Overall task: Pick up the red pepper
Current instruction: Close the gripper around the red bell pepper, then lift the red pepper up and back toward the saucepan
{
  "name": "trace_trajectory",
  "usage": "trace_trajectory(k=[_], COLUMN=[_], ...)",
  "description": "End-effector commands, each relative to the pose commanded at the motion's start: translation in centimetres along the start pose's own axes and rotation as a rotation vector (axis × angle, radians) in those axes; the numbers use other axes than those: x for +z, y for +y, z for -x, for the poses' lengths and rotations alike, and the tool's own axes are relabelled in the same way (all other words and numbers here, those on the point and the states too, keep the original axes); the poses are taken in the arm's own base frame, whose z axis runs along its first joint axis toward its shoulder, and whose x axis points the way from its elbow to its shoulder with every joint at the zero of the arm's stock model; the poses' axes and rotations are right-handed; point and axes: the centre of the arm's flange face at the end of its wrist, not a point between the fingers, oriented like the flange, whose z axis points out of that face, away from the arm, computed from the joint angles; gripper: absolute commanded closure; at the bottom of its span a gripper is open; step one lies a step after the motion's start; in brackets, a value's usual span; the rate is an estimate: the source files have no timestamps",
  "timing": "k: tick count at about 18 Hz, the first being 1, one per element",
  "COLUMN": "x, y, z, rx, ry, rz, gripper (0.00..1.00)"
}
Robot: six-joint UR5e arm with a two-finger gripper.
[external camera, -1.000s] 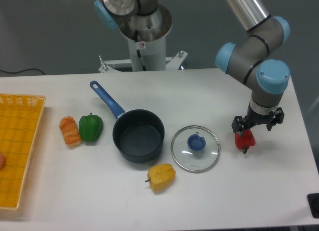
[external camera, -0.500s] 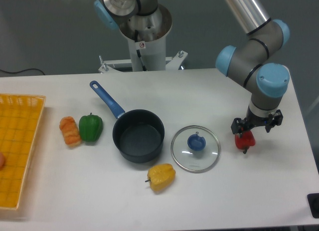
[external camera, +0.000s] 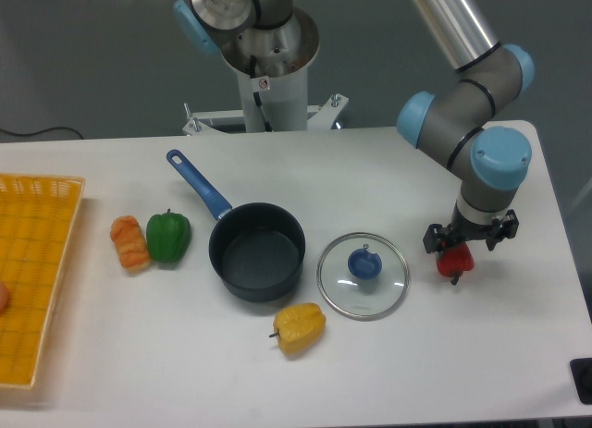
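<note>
The red pepper (external camera: pixel 454 262) lies on the white table to the right of the glass lid, its dark stem pointing toward the front edge. My gripper (external camera: pixel 460 246) hangs straight down over it, so the black gripper body covers the pepper's top. The fingers look spread to either side of the pepper, and their tips are mostly hidden. The pepper rests on the table surface.
A glass lid with a blue knob (external camera: pixel 363 274) lies just left of the pepper. A dark pot with a blue handle (external camera: pixel 256 250) stands mid-table, with a yellow pepper (external camera: pixel 300 327) in front of it. A green pepper (external camera: pixel 168 236) and an orange-brown croissant (external camera: pixel 129 242) lie left. A yellow basket (external camera: pixel 37 262) is at the far left.
The gripper has shifted slightly left and lower over the red pepper. The pepper itself has stayed where it was on the table.
</note>
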Motion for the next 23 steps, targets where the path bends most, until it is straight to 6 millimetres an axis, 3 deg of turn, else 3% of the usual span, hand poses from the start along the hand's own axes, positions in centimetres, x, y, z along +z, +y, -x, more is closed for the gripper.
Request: trace_trajectory(k=[10,16,23], x=[0.59,0.72,0.94], y=[-0.38,-0.28,-0.20], z=[-0.44,-0.48,-0.54], rx=[0.017,0.018,0.020], ry=[-0.008,-0.009,-0.006], rz=[-0.004,0.000,0.004], gripper=[0.03,0.28,0.38])
